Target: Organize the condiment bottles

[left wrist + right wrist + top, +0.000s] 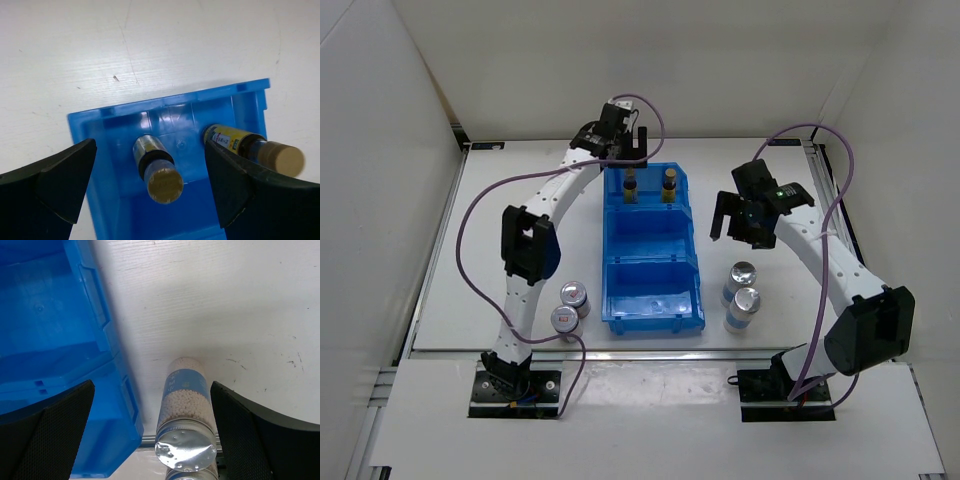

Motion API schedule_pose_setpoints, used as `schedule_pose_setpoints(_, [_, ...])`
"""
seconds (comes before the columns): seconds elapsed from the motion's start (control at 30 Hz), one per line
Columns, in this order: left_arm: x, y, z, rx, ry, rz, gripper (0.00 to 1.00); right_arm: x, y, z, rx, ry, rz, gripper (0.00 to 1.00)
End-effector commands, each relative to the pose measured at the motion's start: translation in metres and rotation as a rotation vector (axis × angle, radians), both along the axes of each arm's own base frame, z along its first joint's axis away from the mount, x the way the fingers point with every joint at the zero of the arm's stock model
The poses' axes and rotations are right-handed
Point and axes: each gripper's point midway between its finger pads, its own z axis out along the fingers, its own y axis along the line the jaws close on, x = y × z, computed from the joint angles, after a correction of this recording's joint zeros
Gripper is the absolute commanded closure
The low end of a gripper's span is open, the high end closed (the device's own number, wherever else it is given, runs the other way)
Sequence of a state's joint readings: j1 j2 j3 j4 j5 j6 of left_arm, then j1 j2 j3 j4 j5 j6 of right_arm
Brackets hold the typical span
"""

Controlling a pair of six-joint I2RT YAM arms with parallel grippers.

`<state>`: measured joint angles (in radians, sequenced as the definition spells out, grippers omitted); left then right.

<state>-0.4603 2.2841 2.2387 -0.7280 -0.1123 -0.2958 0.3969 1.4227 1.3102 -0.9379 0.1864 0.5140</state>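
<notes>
The bin [652, 322] seems to sort by kind. Both brown bottles [630, 185] stand upright side by side in its far compartment, while the middle and near compartments hold no bottle. The left claw [630, 150] hangs above that pair with its fingers spread wide and nothing between them, which suggests this pair needs no more handling. The right claw [733, 228], likewise spread and holding nothing, hovers over the table right of the bin. Its wrist view frames one of the two blue jars [741, 280], which stand close together and are probably next to go in. The two red jars [575, 298] wait on the table left of the bin. The yellow labels [227, 137] on the brown bottles carry dark print too small to read. The blue band [186, 382] on the framed jar shows pale marks, also illegible, beside white granules
</notes>
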Motion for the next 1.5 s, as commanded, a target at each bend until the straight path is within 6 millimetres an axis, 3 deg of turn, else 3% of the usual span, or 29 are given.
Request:
schedule_pose_setpoints(0.0, [-0.006,0.016,0.138,-0.064,-0.265,0.039,0.0,-0.003,-0.006,0.003,-0.023,-0.016,0.0,0.0])
schedule_pose_setpoints(0.03, [-0.009,0.018,0.148,-0.062,-0.283,0.033,0.0,-0.003,-0.006,0.003,-0.023,-0.016,0.0,0.0])
schedule_pose_setpoints(0.07, [-0.016,0.024,0.17,-0.074,-0.321,0.046,0.0,-0.003,-0.006,0.0,-0.031,-0.008,0.01,0.0])
schedule_pose_setpoints(0.13, [-0.024,0.034,0.187,-0.058,-0.356,0.059,0.0,-0.001,-0.006,0.003,-0.028,-0.016,0.01,0.0])
schedule_pose_setpoints(0.17, [-0.034,0.041,0.208,-0.07,-0.388,0.069,0.0,-0.003,-0.005,0.0,-0.033,0.003,0.025,0.0])
schedule_pose_setpoints(0.27, [-0.05,0.061,0.212,-0.015,-0.397,0.104,0.0,-0.008,-0.008,0.001,-0.044,0.021,0.034,0.0])
schedule_pose_setpoints(0.3, [-0.063,0.071,0.227,-0.007,-0.425,0.113,0.0,-0.011,-0.009,0.0,-0.048,0.031,0.034,0.0])
schedule_pose_setpoints(0.33, [-0.068,0.08,0.227,0.011,-0.425,0.139,0.0,-0.015,-0.011,-0.002,-0.056,0.049,0.034,0.0])
schedule_pose_setpoints(0.37, [-0.073,0.085,0.211,0.046,-0.394,0.14,0.0,-0.016,-0.008,-0.002,-0.056,0.049,0.043,0.0])
schedule_pose_setpoints(0.43, [-0.089,0.101,0.215,0.074,-0.403,0.171,0.0,-0.023,-0.011,-0.006,-0.072,0.077,0.052,0.0])
schedule_pose_setpoints(0.5, [-0.101,0.109,0.186,0.116,-0.343,0.171,0.0,-0.031,-0.012,-0.016,-0.085,0.108,0.062,0.0])
schedule_pose_setpoints(0.57, [-0.114,0.118,0.18,0.129,-0.336,0.181,0.0,-0.033,-0.012,-0.019,-0.084,0.117,0.052,0.01])
schedule_pose_setpoints(0.6, [-0.119,0.125,0.153,0.16,-0.287,0.182,0.0,-0.035,-0.013,-0.022,-0.089,0.128,0.052,0.01])
schedule_pose_setpoints(0.67, [-0.128,0.135,0.149,0.151,-0.295,0.207,0.0,-0.038,-0.014,-0.023,-0.097,0.127,0.047,0.04])
schedule_pose_setpoints(0.7, [-0.134,0.137,0.13,0.158,-0.264,0.21,0.0,-0.04,-0.014,-0.026,-0.097,0.135,0.039,0.04])
schedule_pose_setpoints(0.73, [-0.138,0.137,0.128,0.138,-0.265,0.213,0.0,-0.04,-0.014,-0.026,-0.097,0.135,0.039,0.06])
schedule_pose_setpoints(0.77, [-0.142,0.137,0.138,0.11,-0.301,0.21,0.0,-0.042,-0.015,-0.029,-0.101,0.145,0.039,0.09])
schedule_pose_setpoints(0.83, [-0.147,0.14,0.129,0.096,-0.287,0.208,0.0,-0.042,-0.016,-0.029,-0.101,0.145,0.039,0.11])
schedule_pose_setpoints(0.97, [-0.147,0.142,0.135,0.098,-0.307,0.213,0.0,-0.047,-0.017,-0.037,-0.121,0.168,0.045,0.17])
schedule_pose_setpoints(1.4, [-0.156,0.151,0.133,0.106,-0.342,0.223,0.0,-0.064,-0.01,-0.049,-0.161,0.235,0.036,0.2])
schedule_pose_setpoints(1.47, [-0.159,0.152,0.131,0.107,-0.341,0.223,0.0,-0.067,-0.011,-0.052,-0.181,0.248,0.042,0.26])
